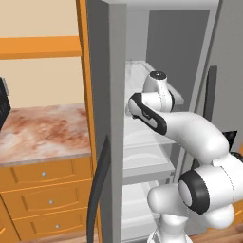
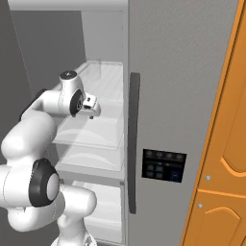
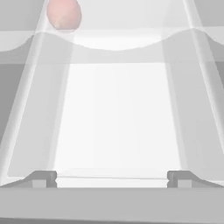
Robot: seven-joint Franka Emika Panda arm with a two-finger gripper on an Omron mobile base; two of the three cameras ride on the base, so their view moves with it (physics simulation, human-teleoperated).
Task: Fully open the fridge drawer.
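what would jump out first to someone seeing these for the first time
The white arm reaching into the open grey fridge, its pincer poised just above the clear plastic drawers on the middle shelves. From the hand view the pincer's fingertips stand wide apart over a translucent drawer, with a pinkish-red round thing at the far back left. Beside the fridge, orange wooden cabinet drawers sit under a marbled counter.
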